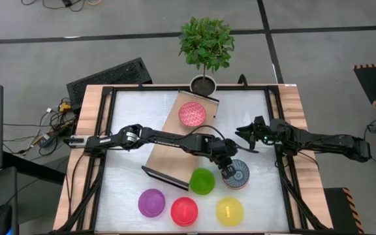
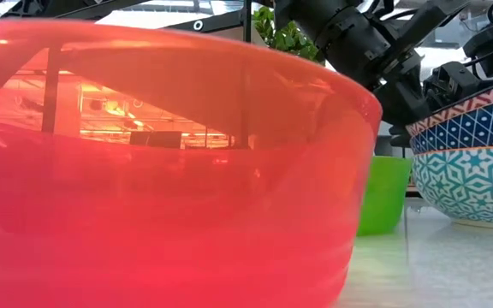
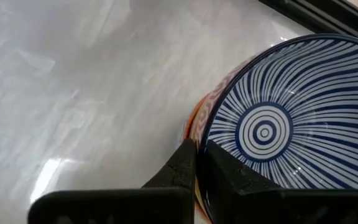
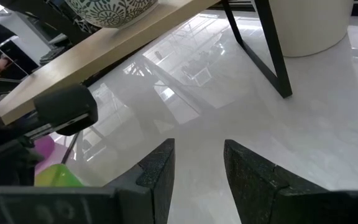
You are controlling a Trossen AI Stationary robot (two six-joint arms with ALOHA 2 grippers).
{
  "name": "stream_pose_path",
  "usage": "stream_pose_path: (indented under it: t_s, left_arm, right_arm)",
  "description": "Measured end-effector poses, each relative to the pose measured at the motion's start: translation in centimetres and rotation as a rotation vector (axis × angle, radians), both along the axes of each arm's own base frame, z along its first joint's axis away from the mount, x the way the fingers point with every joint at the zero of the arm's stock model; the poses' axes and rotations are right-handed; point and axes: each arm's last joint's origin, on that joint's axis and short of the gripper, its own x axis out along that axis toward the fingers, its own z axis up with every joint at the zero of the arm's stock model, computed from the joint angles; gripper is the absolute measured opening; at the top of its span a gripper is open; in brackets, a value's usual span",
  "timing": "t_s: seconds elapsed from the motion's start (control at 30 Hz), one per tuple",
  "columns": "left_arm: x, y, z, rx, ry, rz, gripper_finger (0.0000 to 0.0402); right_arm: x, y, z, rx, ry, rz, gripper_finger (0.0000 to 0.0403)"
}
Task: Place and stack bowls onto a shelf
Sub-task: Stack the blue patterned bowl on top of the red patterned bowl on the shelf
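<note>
fingers (image 3: 182, 168) of the left gripper (image 1: 228, 171) are pinched on the near-left rim of the blue-white bowl (image 1: 235, 174), which sits on top of a stack of other bowls just right of the green bowl (image 1: 202, 181). right gripper (image 1: 246, 137) hovers with its fingers spread, empty, to the right of the shelf (image 1: 168, 153). 1 red-white bowl (image 1: 192, 114) rests on the shelf's far end. purple bowl (image 1: 151, 203), red bowl (image 1: 184, 211) and yellow bowl (image 1: 229, 211) line the table's near edge.
</note>
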Motion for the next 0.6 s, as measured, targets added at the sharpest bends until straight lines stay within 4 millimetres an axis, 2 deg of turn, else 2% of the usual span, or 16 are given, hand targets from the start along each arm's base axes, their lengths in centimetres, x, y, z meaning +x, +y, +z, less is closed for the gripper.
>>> stream_pose_path:
  t_s: [0.27, 0.6]
  left_arm:
    - [-0.1, 0.2, 2.9, -0.005, -0.017, 0.039, 0.0001]
    - [-0.9, 1.0, 4.6, -0.092, -0.002, 0.063, 0.0]
  right_arm:
    - [0.0, 0.0, 0.0, 0.0, 0.0, 0.0, 0.0164]
    - [0.0, 0.0, -0.1, 0.004, 0.012, 0.0, 0.0164]
